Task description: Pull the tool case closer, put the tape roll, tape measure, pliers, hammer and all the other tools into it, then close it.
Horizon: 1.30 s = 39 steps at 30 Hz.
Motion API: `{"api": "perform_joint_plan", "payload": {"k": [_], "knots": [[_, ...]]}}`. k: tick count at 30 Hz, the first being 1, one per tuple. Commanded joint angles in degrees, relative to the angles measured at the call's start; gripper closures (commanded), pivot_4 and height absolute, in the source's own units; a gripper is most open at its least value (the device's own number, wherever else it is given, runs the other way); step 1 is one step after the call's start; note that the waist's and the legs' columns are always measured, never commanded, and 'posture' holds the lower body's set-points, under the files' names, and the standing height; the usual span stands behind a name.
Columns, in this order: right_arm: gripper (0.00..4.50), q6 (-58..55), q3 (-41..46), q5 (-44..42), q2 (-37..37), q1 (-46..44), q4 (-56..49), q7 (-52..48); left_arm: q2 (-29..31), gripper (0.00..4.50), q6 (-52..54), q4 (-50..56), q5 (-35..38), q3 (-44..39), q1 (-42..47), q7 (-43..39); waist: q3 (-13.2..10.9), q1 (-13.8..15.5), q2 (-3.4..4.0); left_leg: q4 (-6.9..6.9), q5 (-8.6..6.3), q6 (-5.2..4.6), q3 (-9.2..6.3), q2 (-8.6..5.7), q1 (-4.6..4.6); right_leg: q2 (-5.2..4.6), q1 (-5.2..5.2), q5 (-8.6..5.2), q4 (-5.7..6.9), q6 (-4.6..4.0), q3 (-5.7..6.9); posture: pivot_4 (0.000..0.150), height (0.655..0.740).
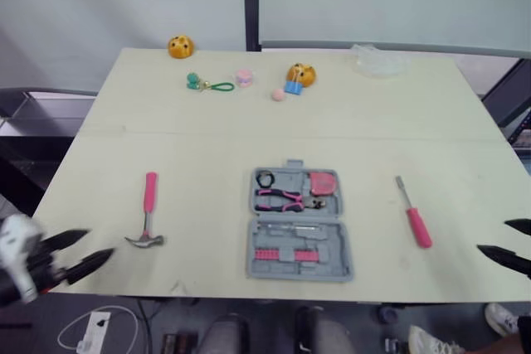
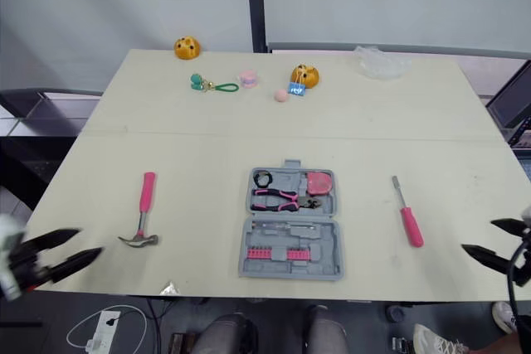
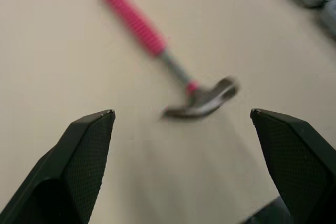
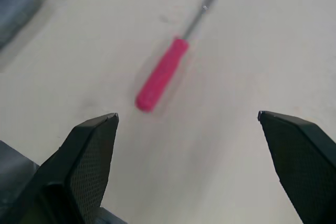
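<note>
The grey tool case (image 1: 297,225) lies open near the table's front edge, holding a black tape roll (image 1: 265,178), a pink tape measure (image 1: 323,182) and pink-handled pliers (image 1: 279,198). A pink-handled hammer (image 1: 148,213) lies to its left, also seen as the hammer (image 3: 168,59) in the left wrist view. A pink-handled screwdriver (image 1: 414,215) lies to its right, and the same screwdriver (image 4: 170,66) appears in the right wrist view. My left gripper (image 1: 81,254) is open at the front left corner, short of the hammer. My right gripper (image 1: 508,244) is open at the front right, beside the screwdriver.
Along the far side of the table (image 1: 207,151) sit two orange toys (image 1: 180,46) (image 1: 301,74), a green key ring (image 1: 207,84), a pink lump (image 1: 244,78), a small pink ball (image 1: 279,94) and a crumpled clear bag (image 1: 377,60). A person's shoe (image 1: 502,318) is on the floor at right.
</note>
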State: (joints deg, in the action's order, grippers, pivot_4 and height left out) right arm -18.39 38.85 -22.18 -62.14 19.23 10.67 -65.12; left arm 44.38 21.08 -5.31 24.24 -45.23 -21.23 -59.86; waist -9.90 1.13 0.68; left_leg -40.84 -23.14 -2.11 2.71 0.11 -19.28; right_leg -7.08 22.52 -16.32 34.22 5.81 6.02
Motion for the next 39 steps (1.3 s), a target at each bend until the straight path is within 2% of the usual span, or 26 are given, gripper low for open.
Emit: {"api": "perform_joint_plan", "payload": {"k": [1, 4, 8, 14, 18, 22, 28, 33, 39], "knots": [[0.00, 3.4, 1.6, 1.2, -1.5, -2.2, 4.9, -0.8, 0.5, 0.06, -2.9, -2.2, 0.1, -5.5, -2.3, 2.2, 0.0, 0.1, 0.07, 0.01, -0.06, -0.01, 0.00, -0.01, 0.00, -0.03, 0.00, 0.00, 0.00, -0.01, 0.00, 0.150, 0.7400], [0.00, 3.5, 0.8, 1.1, -1.6, -4.1, 5.6, -1.1, -0.6, 0.06, -1.6, -1.4, 1.6, -6.5, -2.7, 4.8, -0.1, 0.1, 0.29, 0.05, -0.12, 0.01, 0.00, -0.07, 0.01, -0.15, 0.00, -0.01, 0.03, -0.01, 0.00, 0.150, 0.7400], [0.00, -1.3, -0.8, -2.5, 0.2, -7.4, -2.5, -0.7, -3.7, 0.06, 5.4, 8.7, 5.1, -3.7, -1.7, 10.4, -0.2, -0.5, 0.60, 0.16, -0.14, 0.05, 0.01, -0.14, 0.01, -0.24, 0.05, 0.00, 0.04, -0.01, -0.02, 0.150, 0.7400], [0.00, -14.3, -8.0, -12.1, 3.4, -14.5, -22.7, 3.3, -10.9, 0.06, 18.5, 27.2, 2.1, 9.6, 6.0, 30.2, -0.2, -0.8, 0.63, 0.21, -0.07, 0.01, 0.01, -0.18, 0.02, -0.23, 0.03, 0.04, 0.11, 0.07, -0.03, 0.150, 0.7400], [0.00, -18.7, -15.4, -16.6, 5.8, -20.1, -33.5, 5.9, -17.5, 0.06, 32.1, 32.8, 2.8, 11.7, 14.3, 45.1, -0.2, -0.8, 0.59, 0.21, 0.04, 0.06, 0.01, -0.19, 0.01, -0.15, 0.08, 0.07, 0.35, 0.12, 0.06, 0.150, 0.7400], [0.00, -21.8, -21.3, -21.1, 8.1, -25.2, -41.2, 7.7, -20.9, 0.06, 40.2, 34.6, -0.2, 16.5, 18.7, 52.9, -0.3, -0.8, 0.48, 0.21, 0.12, 0.06, 0.02, -0.25, 0.01, -0.07, 0.07, 0.08, 0.46, 0.16, 0.09, 0.150, 0.7400], [0.00, -22.7, -28.4, -22.6, 9.7, -29.9, -45.4, 8.3, -24.4, 0.06, 45.5, 30.8, -3.6, 18.6, 22.9, 59.5, -0.4, 0.2, 0.09, 0.10, 0.18, 0.14, 0.02, -0.24, -0.02, 0.02, 0.06, 0.09, 0.44, 0.17, 0.09, 0.150, 0.7400], [0.00, -20.8, -31.2, -19.9, 9.7, -31.2, -44.0, 7.7, -26.1, 0.06, 46.5, 27.8, -4.5, 20.0, 24.6, 60.1, -0.5, 0.4, 0.01, 0.09, 0.18, 0.14, 0.00, -0.26, -0.03, -0.01, 0.04, 0.09, 0.41, 0.17, 0.10, 0.150, 0.7400], [0.00, -20.9, -31.9, -20.3, 10.3, -31.6, -44.4, 8.2, -24.7, 0.06, 46.3, 27.5, -6.2, 23.3, 26.5, 59.1, -0.5, 0.5, 0.02, 0.05, 0.22, 0.19, -0.01, -0.27, -0.01, -0.05, 0.04, 0.09, 0.39, 0.17, 0.11, 0.150, 0.7400]]}}
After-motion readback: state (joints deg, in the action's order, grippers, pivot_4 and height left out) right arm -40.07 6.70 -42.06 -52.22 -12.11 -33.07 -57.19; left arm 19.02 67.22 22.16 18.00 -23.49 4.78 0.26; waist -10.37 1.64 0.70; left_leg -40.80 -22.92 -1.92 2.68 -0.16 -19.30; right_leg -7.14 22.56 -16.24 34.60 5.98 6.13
